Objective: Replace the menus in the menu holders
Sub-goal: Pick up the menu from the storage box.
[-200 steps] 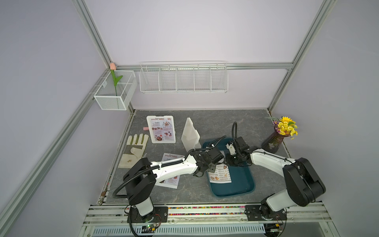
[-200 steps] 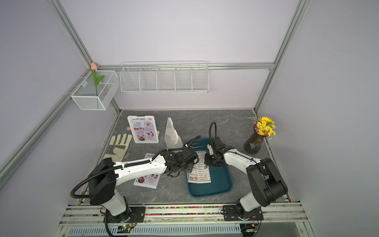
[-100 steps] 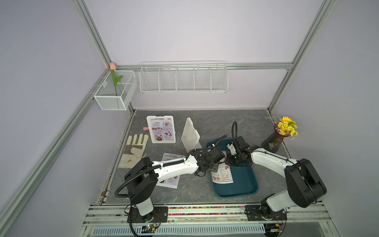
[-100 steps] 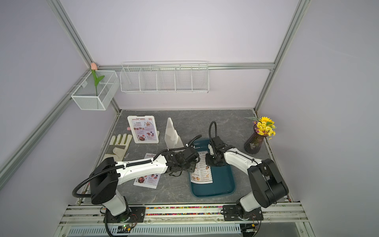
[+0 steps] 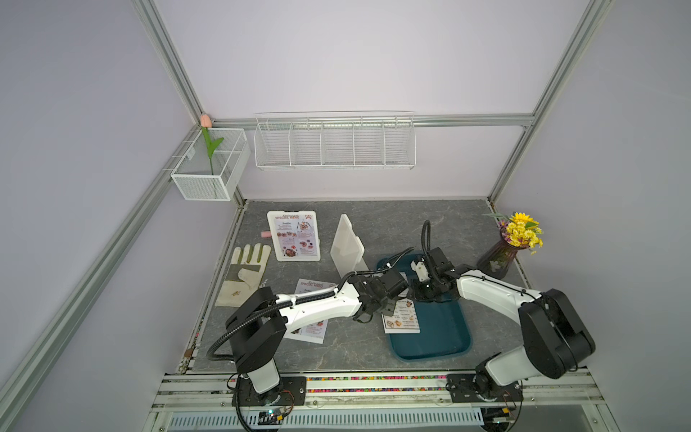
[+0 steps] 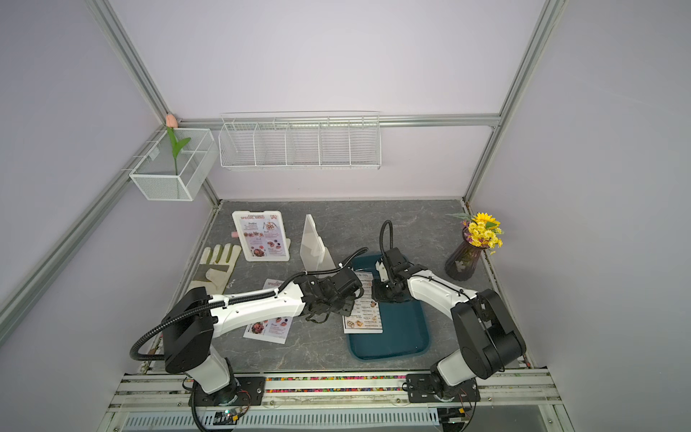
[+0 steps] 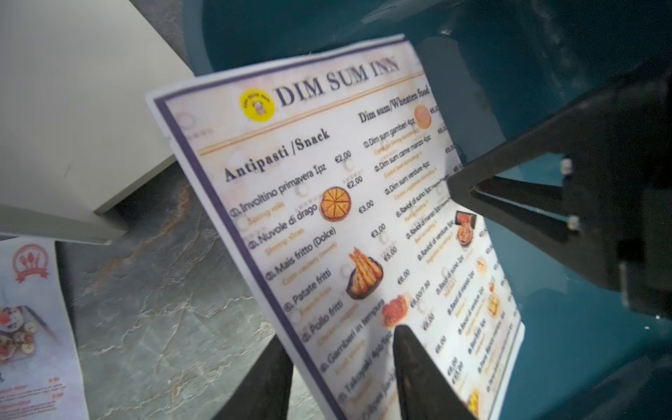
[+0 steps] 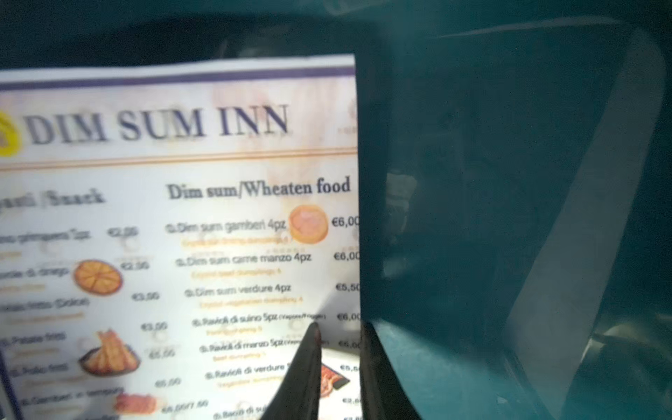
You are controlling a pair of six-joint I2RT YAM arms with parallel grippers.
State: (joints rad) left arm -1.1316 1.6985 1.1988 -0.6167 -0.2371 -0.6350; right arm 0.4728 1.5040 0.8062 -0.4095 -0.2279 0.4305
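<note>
Left pincer (image 7: 338, 336) is straddling the left long edge of the DIM SUM INN menu (image 7: 327, 182), jaws apart; right pincer (image 8: 340, 327) is sitting at the opposite edge, grip impossible to tell.

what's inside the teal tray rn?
A DIM SUM INN menu, face up, one long edge overhanging the teal tray rim. The left gripper and right gripper straddle its edges. Anything under the sheet is covered.
</note>
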